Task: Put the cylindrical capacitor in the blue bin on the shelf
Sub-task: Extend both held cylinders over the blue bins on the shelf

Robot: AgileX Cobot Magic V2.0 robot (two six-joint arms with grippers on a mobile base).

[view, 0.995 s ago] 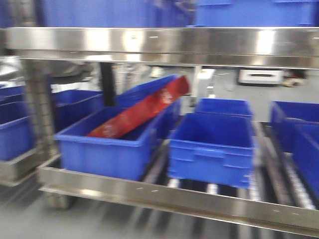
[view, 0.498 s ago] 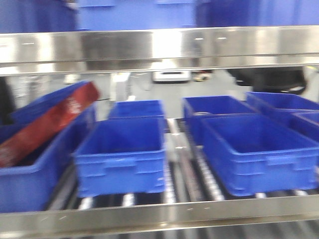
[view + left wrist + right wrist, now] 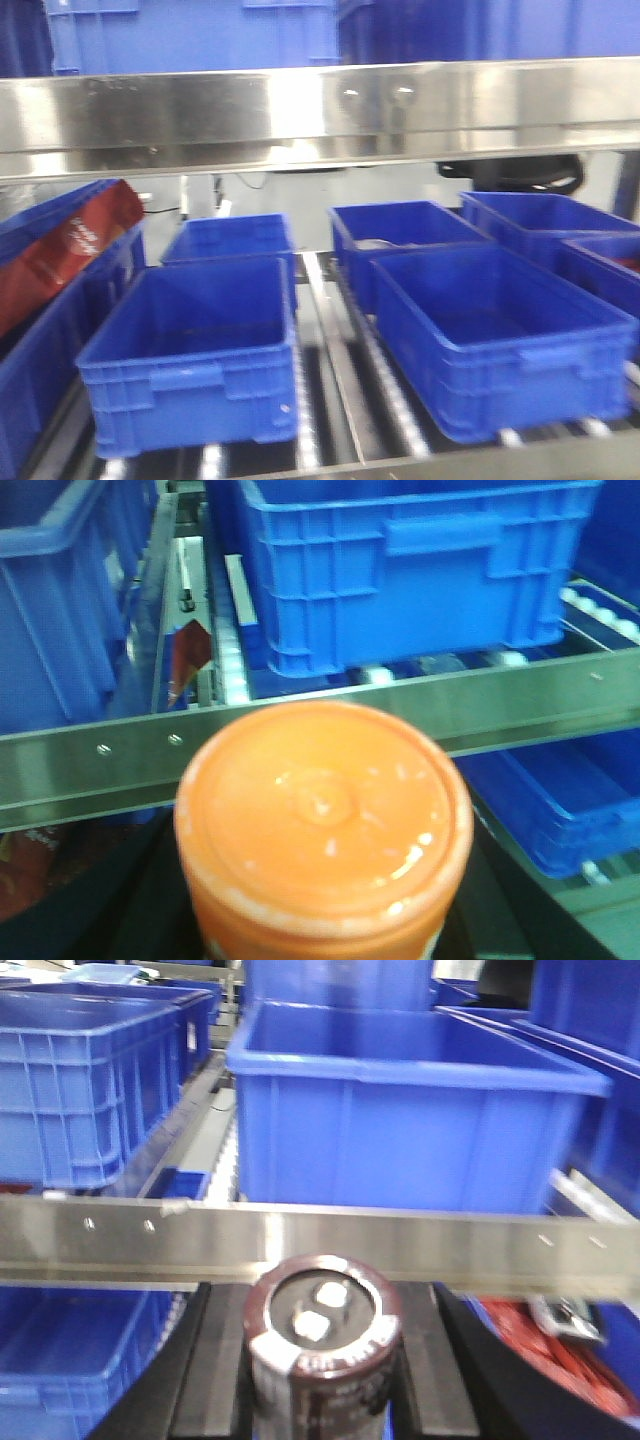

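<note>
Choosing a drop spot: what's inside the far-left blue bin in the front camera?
A red packet leans slanted in the blue bin. The packet's lower end and the bin floor cannot be seen, because the picture's left edge cuts them off.

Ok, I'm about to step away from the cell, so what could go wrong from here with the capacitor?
1. In the right wrist view the capacitor shows just under the shelf's front rail, and the bin behind it rises higher still; pushing straight ahead would likely hit metal or plastic, so it probably needs lifting first.
2. The other arm's orange-lidded jar is also close to a steel rail and could bump it.
</note>
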